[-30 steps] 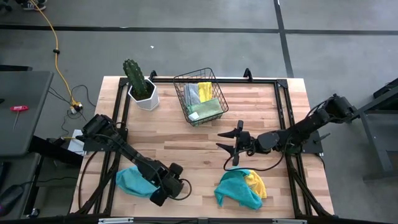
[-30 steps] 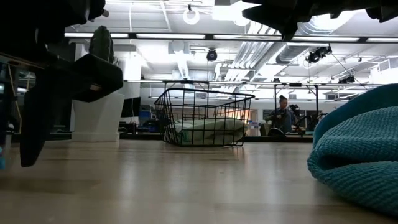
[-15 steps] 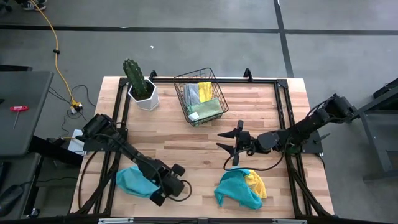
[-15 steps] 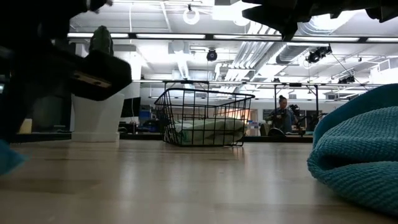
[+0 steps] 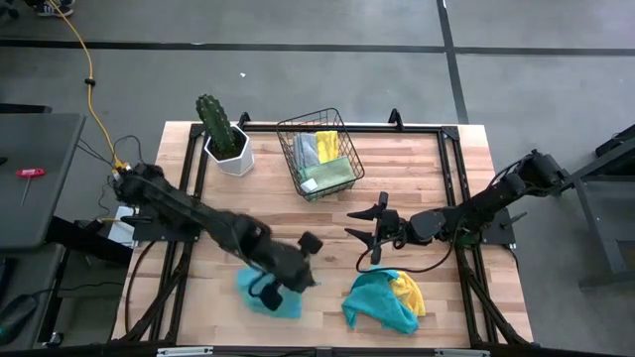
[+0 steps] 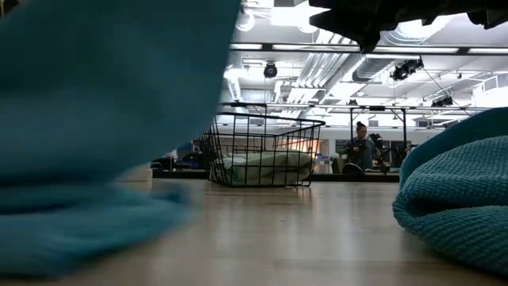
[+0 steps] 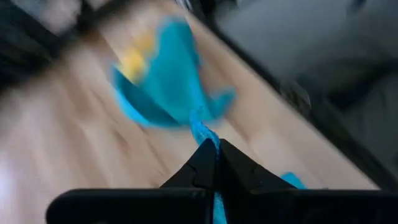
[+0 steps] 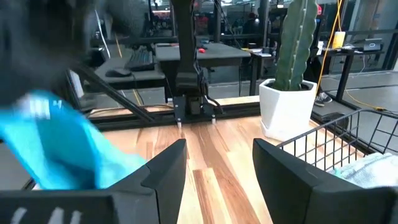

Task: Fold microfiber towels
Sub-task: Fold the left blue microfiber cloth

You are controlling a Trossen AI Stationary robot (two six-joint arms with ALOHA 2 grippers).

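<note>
**A:** Where is your left tool (image 5: 288, 288) at this moment?

**B:** You have it over the near middle of the tabletop (image 5: 417, 169), its two fingers (image 7: 205, 163) pinched fully together on a thin edge of the teal-blue towel (image 5: 266, 291). In the high view that towel hangs and trails beneath the tool, lying partly on the wood. In the low view it fills the near left as a blurred teal sheet, with its lower part spread on the tabletop.

**A:** And your right tool (image 5: 374, 230)?

**B:** You have it waiting above the middle of the tabletop, fingers (image 8: 163, 169) standing well apart with nothing between them. It sits just beyond the heap at the near right.

**A:** What is in that heap?

**B:** A second teal towel (image 5: 375, 300) crumpled over a yellow towel (image 5: 409, 294), the two touching, the yellow showing at the side toward the right arm. The left wrist view shows both farther off, past the strip you are gripping.

**A:** Where are the remaining towels?

**B:** In the black wire basket (image 5: 298, 134) at the far middle of the tabletop: you can see a grey towel (image 5: 307, 151), a yellow one (image 5: 326, 144) and a light green towel (image 5: 327, 174) inside it. The potted cactus (image 5: 220, 134) stands beside the basket, toward the left arm's side, apart from it.

**A:** Anything beyond the tabletop?

**B:** A person (image 6: 361, 147) sits far back in the room, seen in the low view.
</note>
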